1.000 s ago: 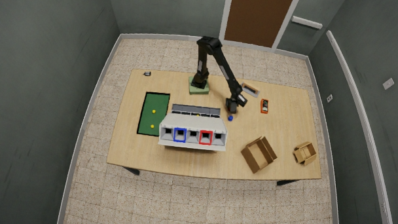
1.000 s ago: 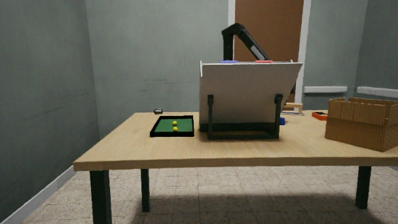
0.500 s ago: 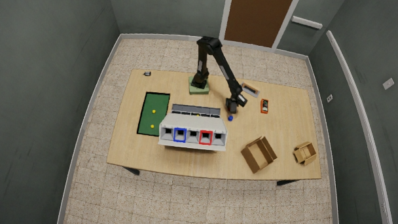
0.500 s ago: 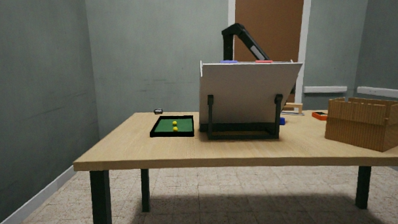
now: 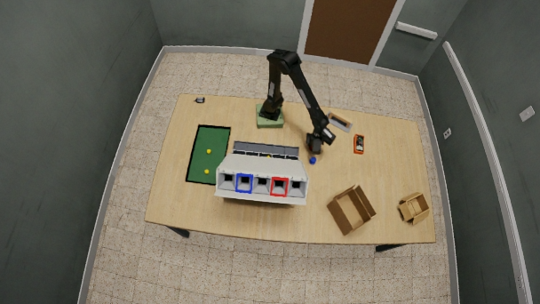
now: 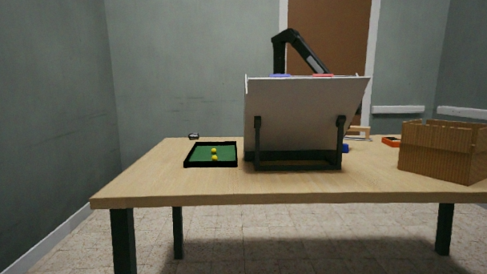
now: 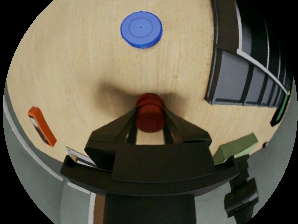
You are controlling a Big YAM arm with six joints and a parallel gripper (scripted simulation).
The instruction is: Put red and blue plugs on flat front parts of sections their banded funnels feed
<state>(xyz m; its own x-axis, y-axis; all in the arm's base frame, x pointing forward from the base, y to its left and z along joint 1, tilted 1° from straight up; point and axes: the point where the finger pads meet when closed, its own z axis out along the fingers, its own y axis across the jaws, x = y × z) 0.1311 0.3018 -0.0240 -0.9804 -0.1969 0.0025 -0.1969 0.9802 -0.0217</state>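
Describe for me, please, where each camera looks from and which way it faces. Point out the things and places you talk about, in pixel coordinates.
Top: high above the table [image 5: 391, 178] [image 6: 160, 184], facing down; arm and gripper [image 5: 316, 148] [image 7: 150, 111] show.
Exterior: beyond the side opposite the arm's base, near table height, facing the door; the upper arm shows over the white cover [image 5: 262, 165] [image 6: 296, 108].
Wrist: on the arm, facing past the gripper, shut on the red plug [image 7: 150, 112].
Top and exterior share two yellow marbles.
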